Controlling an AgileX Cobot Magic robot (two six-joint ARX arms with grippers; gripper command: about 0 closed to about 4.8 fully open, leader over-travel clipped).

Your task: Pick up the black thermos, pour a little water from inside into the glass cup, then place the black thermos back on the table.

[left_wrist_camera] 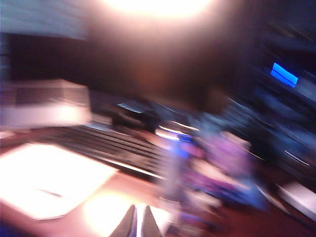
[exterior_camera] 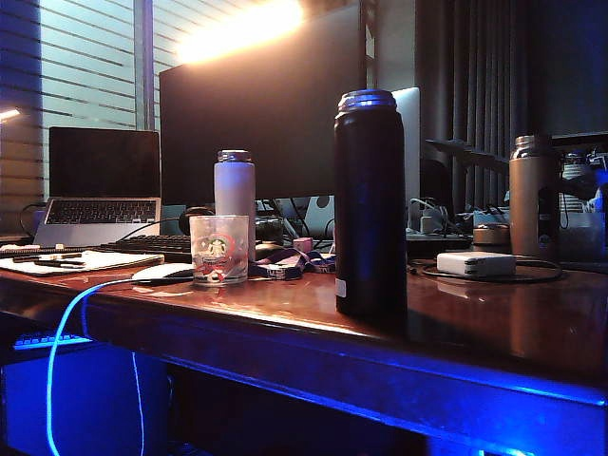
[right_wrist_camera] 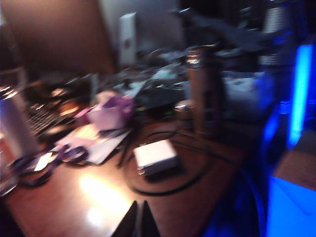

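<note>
The black thermos (exterior_camera: pixel 370 204) stands upright near the front edge of the table (exterior_camera: pixel 475 323), silver rim on top. The glass cup (exterior_camera: pixel 218 249) with its green-and-white logo stands to its left, a hand's width away. Neither gripper shows in the exterior view. In the blurred left wrist view my left gripper (left_wrist_camera: pixel 138 217) hangs over the table with its tips nearly together and nothing between them. In the right wrist view my right gripper (right_wrist_camera: pixel 138 212) is shut and empty above bare wood. I cannot make out the thermos in either wrist view.
A white bottle (exterior_camera: pixel 235 195) stands behind the cup. A bronze bottle (exterior_camera: pixel 532 195) and a white adapter (exterior_camera: pixel 475 263) with its looped cable sit at the right. A laptop (exterior_camera: pixel 100 185), monitor (exterior_camera: pixel 261 114), mouse (exterior_camera: pixel 163 274) and papers (exterior_camera: pixel 81 261) fill the back and left.
</note>
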